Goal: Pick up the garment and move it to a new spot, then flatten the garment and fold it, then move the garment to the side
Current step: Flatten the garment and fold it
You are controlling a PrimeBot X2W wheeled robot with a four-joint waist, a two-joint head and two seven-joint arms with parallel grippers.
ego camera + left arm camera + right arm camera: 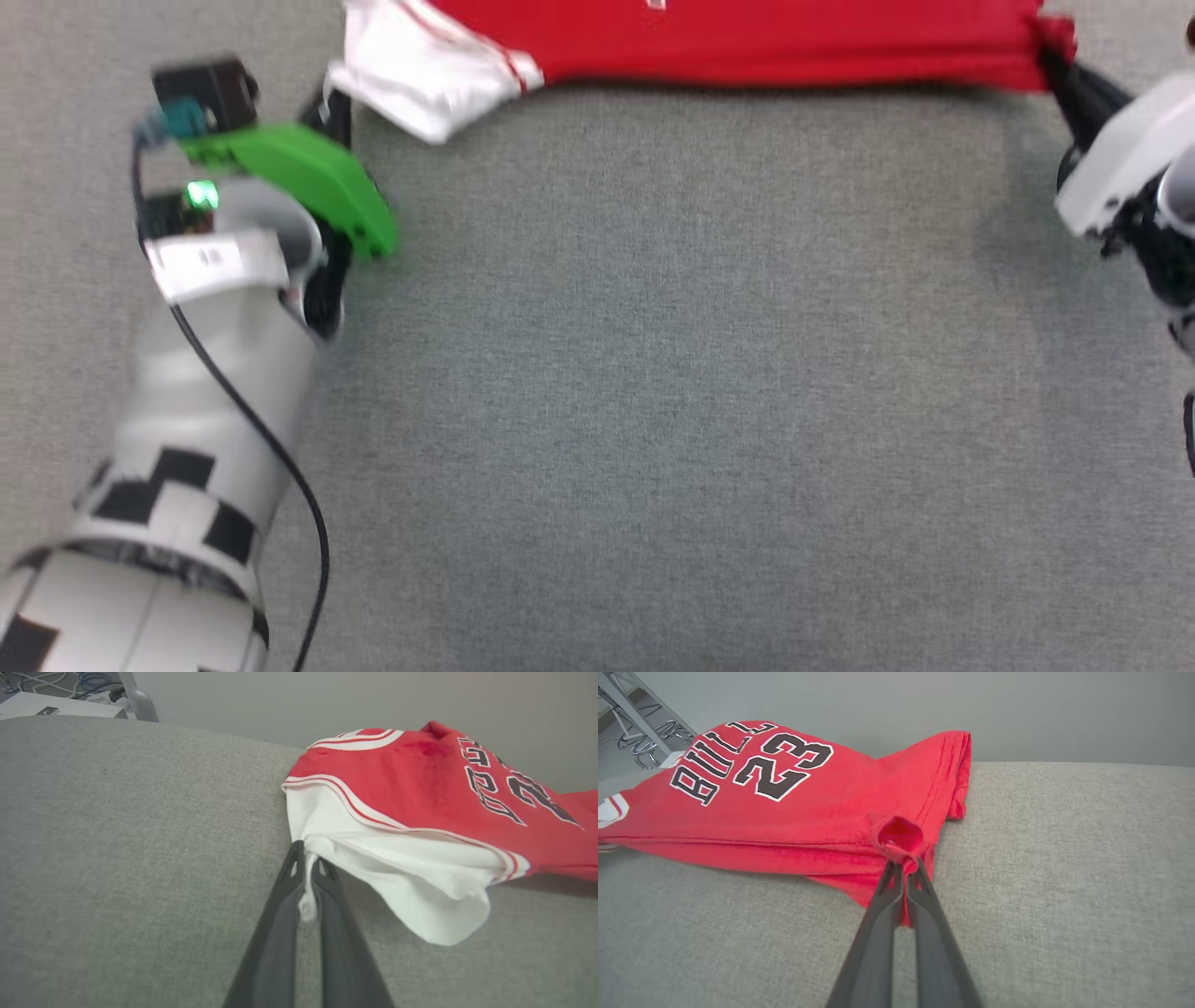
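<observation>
The garment point(747, 42), red with a white sleeve, is stretched along the top of the head view over the grey fabric table point(653, 373). My left gripper point(329, 105) is shut on the white sleeve's edge; in the left wrist view the fingers point(306, 851) pinch a fold of white cloth, with the garment point(420, 788) lifted to their right. My right gripper point(1060, 61) is shut on a red bottom corner. Seen from the right wrist, the fingers point(903, 865) clamp a bunched red tuft, and the garment point(784, 812) shows its "BULLS 23" print face up.
The table's far edge runs just behind the garment in both wrist views. Beyond it, a white surface with cables point(56, 700) sits at the back left, and a metal frame with stool legs point(640, 732) stands off the table.
</observation>
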